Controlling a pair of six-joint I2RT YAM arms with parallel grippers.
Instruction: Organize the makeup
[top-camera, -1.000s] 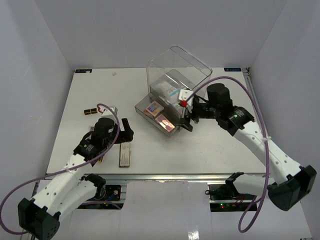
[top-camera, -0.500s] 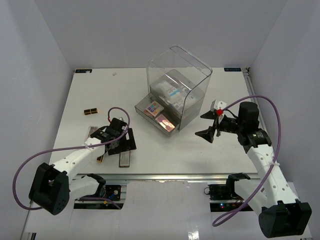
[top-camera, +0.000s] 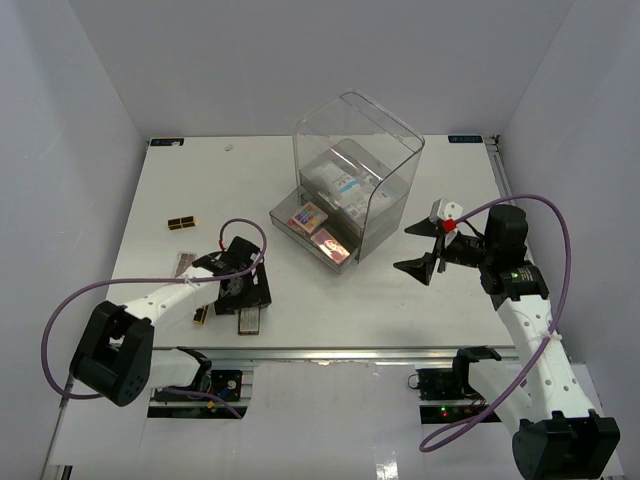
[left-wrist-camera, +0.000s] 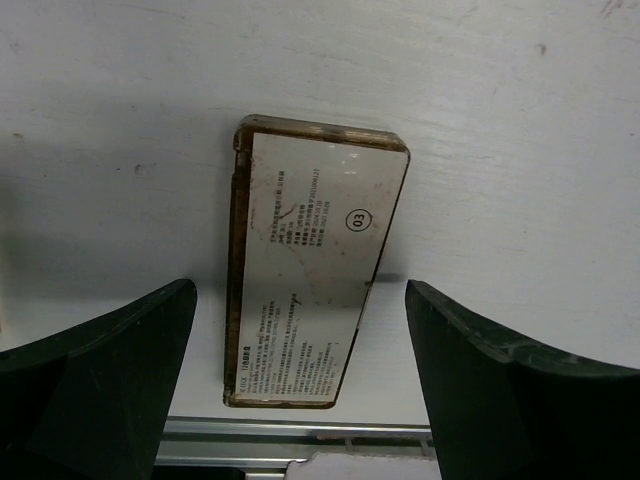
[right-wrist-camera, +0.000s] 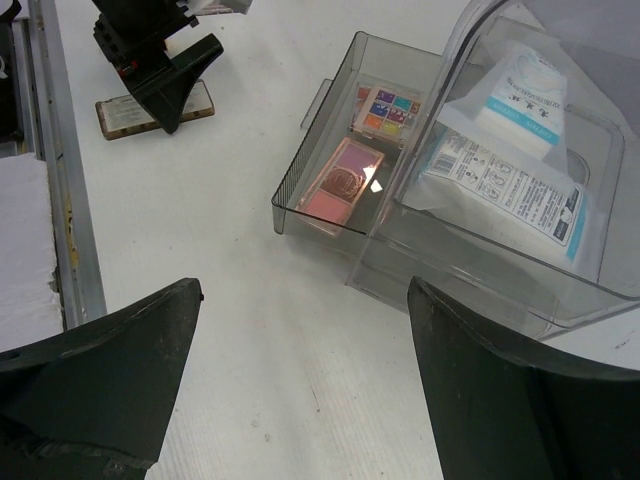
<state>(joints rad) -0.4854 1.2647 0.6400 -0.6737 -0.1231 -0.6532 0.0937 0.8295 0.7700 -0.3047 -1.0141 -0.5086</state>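
Note:
The long beige-brown palette (left-wrist-camera: 315, 260) lies label side up near the table's front edge, also in the top view (top-camera: 250, 320). My left gripper (left-wrist-camera: 300, 400) is open just above it, one finger on each side, not touching; in the top view it (top-camera: 248, 297) sits low over the palette. My right gripper (top-camera: 414, 249) is open and empty, right of the clear drawer box (top-camera: 372, 135). Its pulled-out drawer (right-wrist-camera: 300, 170) holds the multicolour square palette (right-wrist-camera: 390, 110) and the pinkish square palette (right-wrist-camera: 345, 185). White-and-blue sachets (right-wrist-camera: 505, 190) lie inside the box.
A small gold tube (top-camera: 201, 315) lies just left of the left gripper. A small dark-and-gold item (top-camera: 182, 222) and a flat brownish piece (top-camera: 186, 264) lie further left. The metal rail (left-wrist-camera: 300, 430) marks the table's front edge.
My right gripper pulled back from the drawer box to the right and is open. My left arm swung down and lowered its open gripper over the long palette.

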